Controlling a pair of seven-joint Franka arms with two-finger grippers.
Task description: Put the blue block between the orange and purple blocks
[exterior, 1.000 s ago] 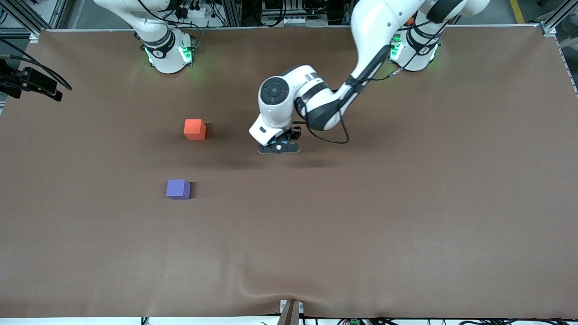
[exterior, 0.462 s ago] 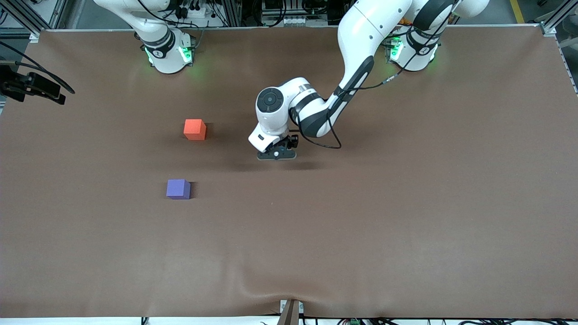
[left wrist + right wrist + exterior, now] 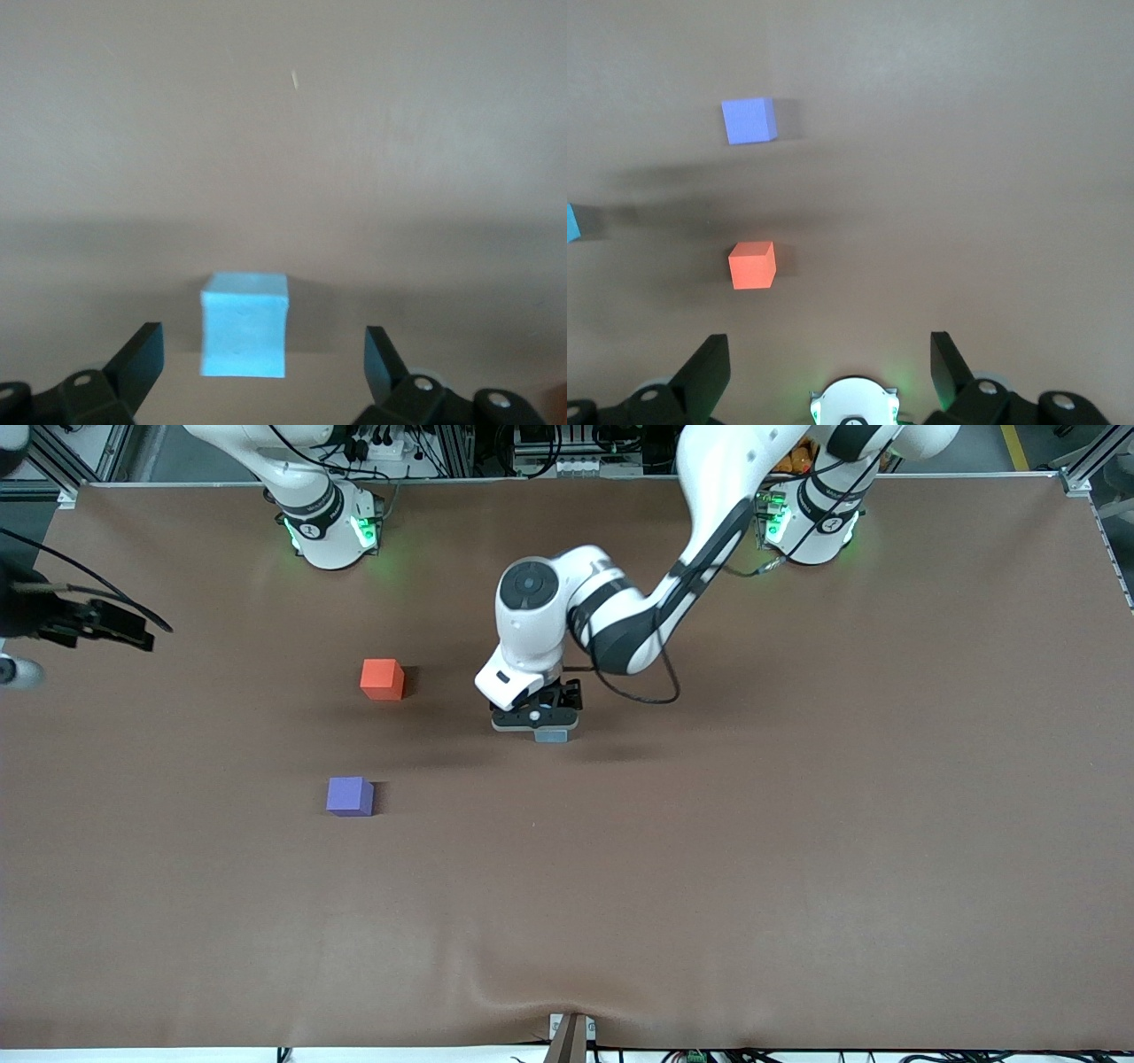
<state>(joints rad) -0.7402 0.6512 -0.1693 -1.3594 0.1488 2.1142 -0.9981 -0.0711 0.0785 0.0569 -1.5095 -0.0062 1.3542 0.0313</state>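
The blue block (image 3: 551,734) (image 3: 244,324) rests on the brown table near its middle. My left gripper (image 3: 536,720) (image 3: 261,345) hangs well above it, open, with a fingertip standing off each side of the cube and touching neither. The orange block (image 3: 382,678) (image 3: 752,265) and the purple block (image 3: 349,795) (image 3: 749,120) sit apart toward the right arm's end, purple nearer the front camera. My right gripper (image 3: 830,352) is open and empty, high above the table by its own base; the blue block (image 3: 571,221) shows at that view's edge.
The right arm's base (image 3: 323,527) and the left arm's base (image 3: 811,522) stand along the table's back edge. My right gripper with its cables (image 3: 84,624) juts in at the right arm's end. The cloth puckers at the front edge (image 3: 567,1019).
My left gripper has gone from half open to fully open and let go of the blue block, which now shows on the table under it. My right gripper at the table's end drifted inward.
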